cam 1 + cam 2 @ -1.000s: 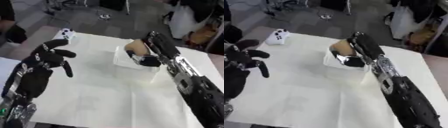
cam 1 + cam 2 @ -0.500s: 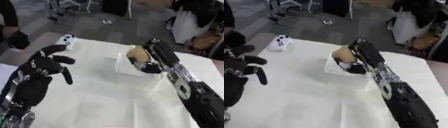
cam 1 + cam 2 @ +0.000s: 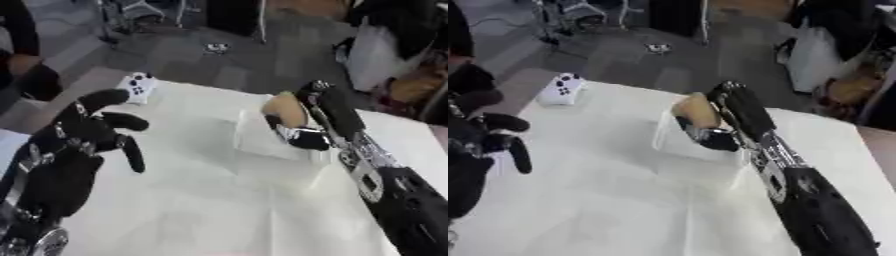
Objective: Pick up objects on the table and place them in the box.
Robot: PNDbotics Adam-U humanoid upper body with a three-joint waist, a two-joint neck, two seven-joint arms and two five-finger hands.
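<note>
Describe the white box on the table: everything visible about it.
The box is white, open-topped and roughly rectangular, with thin, pale walls that blend into the white table; its material cannot be told. It stands upright on the far middle of the table, beyond the table's centre. The right hand reaches over its far side, its dark fingers curled round a tan, rounded object held over the box's opening. Whether anything else lies inside cannot be seen. The left hand is well apart from it.
</note>
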